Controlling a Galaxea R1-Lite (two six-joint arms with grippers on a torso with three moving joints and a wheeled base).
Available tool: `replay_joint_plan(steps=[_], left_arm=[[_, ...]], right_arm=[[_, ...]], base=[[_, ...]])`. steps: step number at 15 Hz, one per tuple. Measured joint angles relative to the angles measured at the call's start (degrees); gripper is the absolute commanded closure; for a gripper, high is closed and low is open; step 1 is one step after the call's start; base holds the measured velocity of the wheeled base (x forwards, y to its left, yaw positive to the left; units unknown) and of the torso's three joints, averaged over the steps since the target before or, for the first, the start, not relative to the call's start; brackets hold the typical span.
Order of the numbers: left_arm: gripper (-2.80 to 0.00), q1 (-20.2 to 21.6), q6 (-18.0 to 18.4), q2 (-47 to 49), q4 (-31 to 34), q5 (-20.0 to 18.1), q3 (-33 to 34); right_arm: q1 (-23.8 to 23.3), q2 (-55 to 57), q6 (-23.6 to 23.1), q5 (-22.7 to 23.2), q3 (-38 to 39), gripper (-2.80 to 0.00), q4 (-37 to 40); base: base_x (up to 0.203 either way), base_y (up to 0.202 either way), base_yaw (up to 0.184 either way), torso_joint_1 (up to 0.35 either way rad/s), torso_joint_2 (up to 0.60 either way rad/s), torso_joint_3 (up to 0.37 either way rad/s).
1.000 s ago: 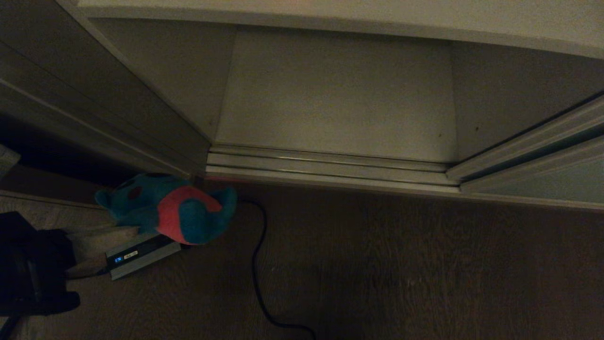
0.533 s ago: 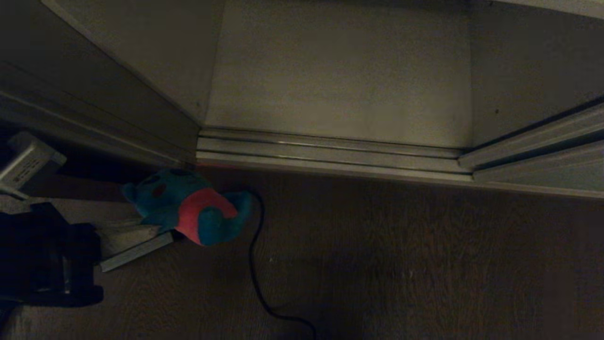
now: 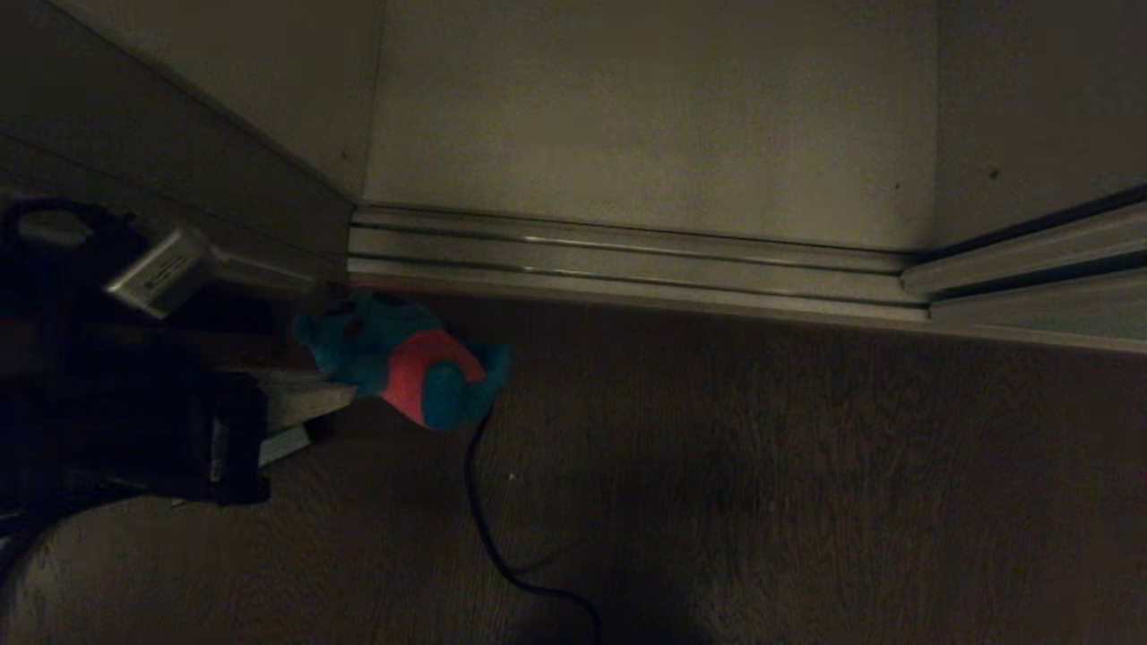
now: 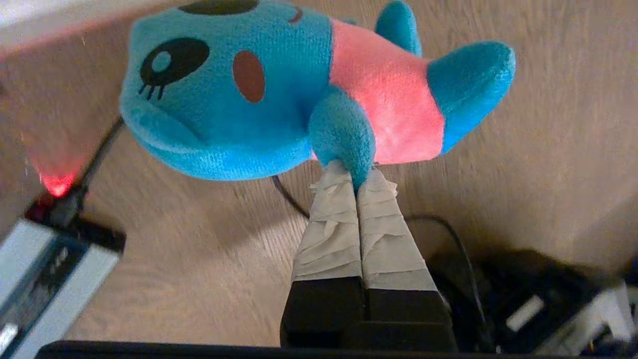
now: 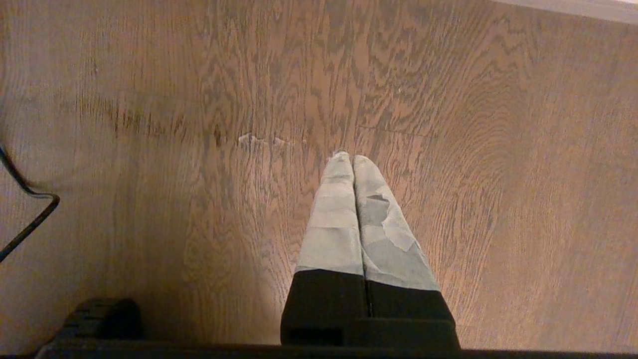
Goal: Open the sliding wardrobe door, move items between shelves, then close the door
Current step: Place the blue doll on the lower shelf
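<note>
The blue plush toy [image 3: 403, 367] [image 4: 279, 85] with the pink shirt hangs low over the wood floor, just in front of the wardrobe's bottom track [image 3: 627, 260]. My left gripper [image 4: 356, 174] [image 3: 354, 394] is shut on one of the toy's small arms. The bottom shelf [image 3: 645, 134] lies bare behind the track. The sliding wardrobe door [image 3: 1039, 318] stands pushed aside at the right. My right gripper [image 5: 353, 158] is shut on nothing above bare floor, outside the head view. No pink toy shows.
A black cable [image 3: 479, 520] runs across the floor under the toy. A grey box [image 4: 45, 279] with a red light lies on the floor beside the toy. The wardrobe's left side wall [image 3: 179, 116] stands close to my left arm.
The whole head view has shifted as the camera moved. My left arm has reached further in and carried the blue toy rightward, nearer the track's left corner.
</note>
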Motion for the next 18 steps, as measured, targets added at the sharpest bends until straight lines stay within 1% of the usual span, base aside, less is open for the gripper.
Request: replay_joint_plan(steps=[3,4,6,8,11,14,16,18], left_arm=[[0.00,-0.10,-0.72,4.52,-0.21,0.13,-5.24],[0.00,-0.11,-1.45,5.93,-0.92,0.24,-7.04],[0.00,-0.31,-4.90,9.42,-6.05,1.79,-10.81],[0.00,-0.65,-7.39,13.74,-12.23,5.72,-14.13],[0.00,-1.13,-8.27,21.55,-23.13,11.82,-18.60],[0.00,-2.14,-8.73,29.23,-32.71,17.48,-23.64],[0.00,-2.86,-9.25,34.50,-37.72,21.84,-29.06],[0.00,-3.29,-9.83,38.93,-39.72,25.34,-32.92]], right_arm=[[0.00,0.00,0.00,-0.01,0.00,0.00,0.00],[0.00,0.00,-0.02,0.00,0.00,0.00,0.00],[0.00,0.00,0.00,0.00,0.00,0.00,0.00],[0.00,0.00,-0.02,0.00,0.00,0.00,0.00],[0.00,0.00,-0.02,0.02,0.00,0.00,0.00],[0.00,0.00,-0.02,0.02,0.00,0.00,0.00],[0.00,0.00,-0.02,0.02,0.00,0.00,0.00],[0.00,0.00,-0.05,0.02,0.00,0.00,0.00]], base=[[0.000,0.000,0.000,-0.001,0.00,-0.012],[0.000,0.000,0.000,0.000,0.00,0.000],[0.000,0.000,0.000,0.000,0.00,0.000],[0.000,0.000,0.000,0.000,0.00,0.000],[0.000,0.000,0.000,0.000,0.00,0.000],[0.000,0.000,0.000,0.000,0.00,0.000],[0.000,0.000,0.000,0.000,0.00,0.000],[0.000,0.000,0.000,0.000,0.00,0.000]])
